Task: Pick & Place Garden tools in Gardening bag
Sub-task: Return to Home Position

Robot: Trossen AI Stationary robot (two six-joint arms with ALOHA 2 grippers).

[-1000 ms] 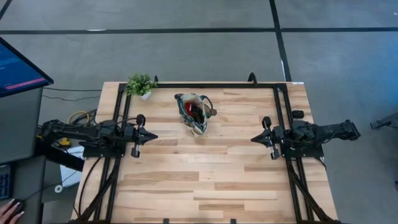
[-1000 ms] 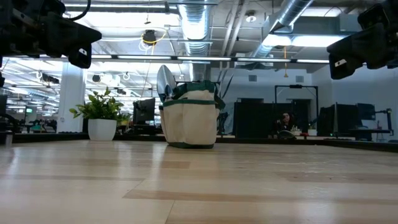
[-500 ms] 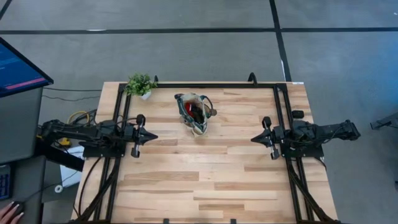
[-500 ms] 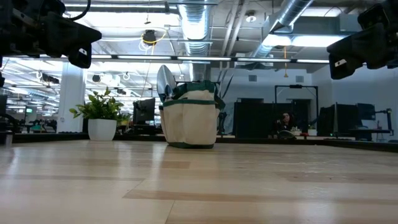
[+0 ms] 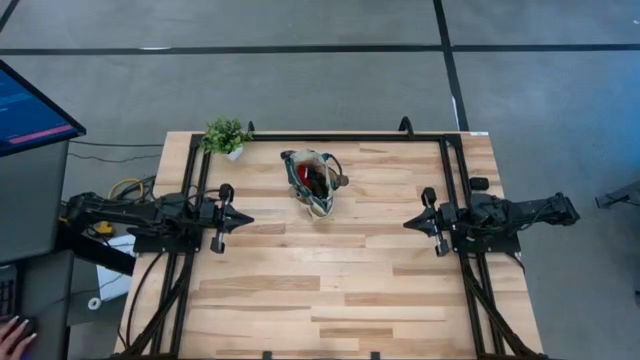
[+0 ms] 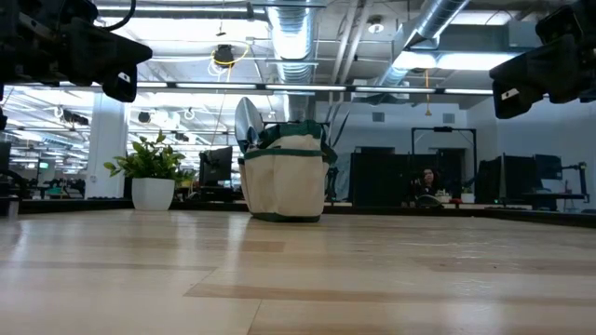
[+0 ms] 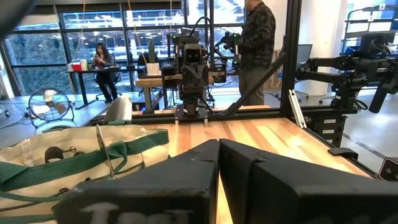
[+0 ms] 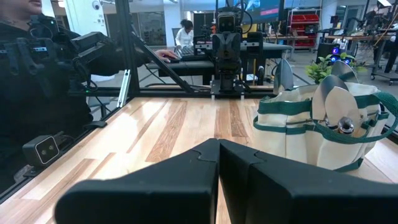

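The beige gardening bag (image 5: 313,183) with green trim stands upright on its base at the table's far middle. It also shows in the low view (image 6: 284,181). Silver trowel blades (image 8: 339,106) stick up out of it, and a red-and-black item (image 5: 304,176) lies inside. My left gripper (image 5: 247,219) is shut and empty at the table's left side. My right gripper (image 5: 408,224) is shut and empty at the right side. Both hang above the table, away from the bag.
A small green potted plant (image 5: 227,136) stands at the table's far left corner. The black frame rails (image 5: 455,190) run along the table's sides and far edge. People sit and stand in the room beyond the table.
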